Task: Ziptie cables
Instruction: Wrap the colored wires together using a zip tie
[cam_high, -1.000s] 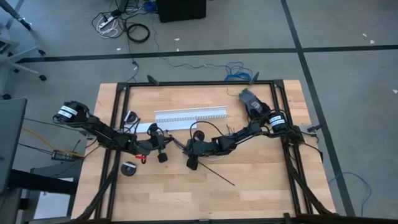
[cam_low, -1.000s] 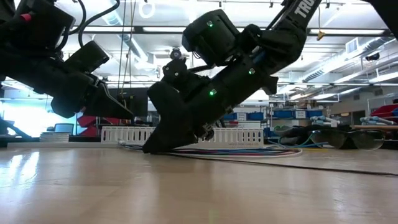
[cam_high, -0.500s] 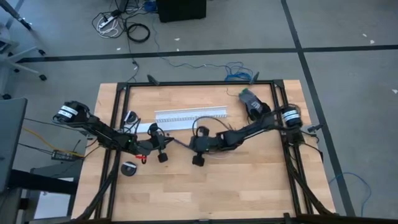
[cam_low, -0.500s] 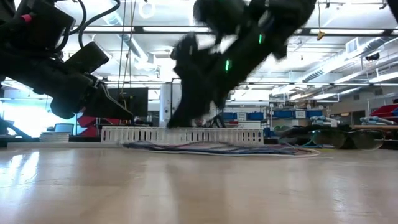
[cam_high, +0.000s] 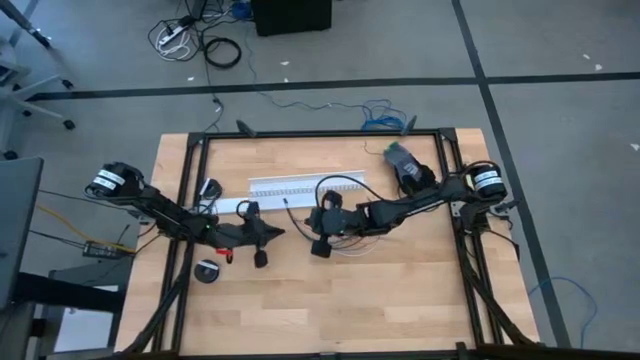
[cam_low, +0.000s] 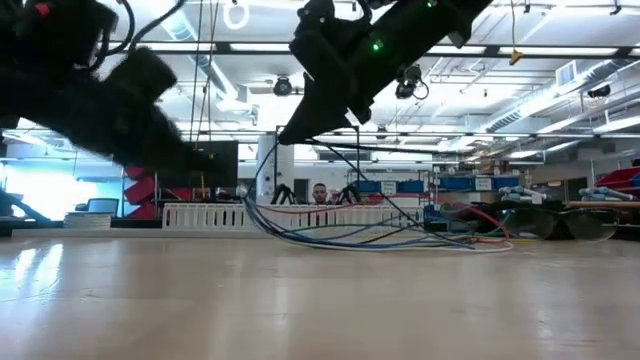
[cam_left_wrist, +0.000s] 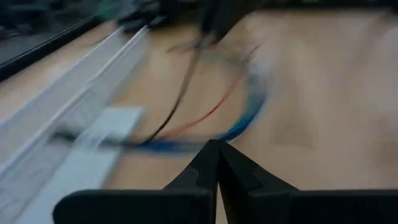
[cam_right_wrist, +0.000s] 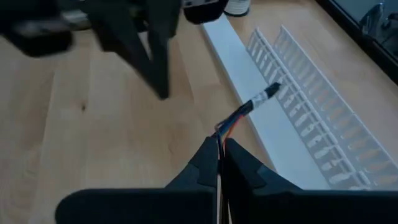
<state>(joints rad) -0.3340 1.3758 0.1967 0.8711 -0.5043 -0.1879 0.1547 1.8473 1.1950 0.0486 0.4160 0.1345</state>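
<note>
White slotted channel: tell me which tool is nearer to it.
Right. The right tool, shut on the cables, hangs just in front of the white slotted channel; the left tool sits farther toward the table's front.

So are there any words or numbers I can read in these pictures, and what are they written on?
No text can be read in any view.
Round white label on the left arm's black joint: has dark marks, too small to read.
Round white label on the right arm's black joint: too small to read.
Long white slotted plastic channel: no writing shows.
Room behind the table in the low view: any signs are too blurred to read.
</note>
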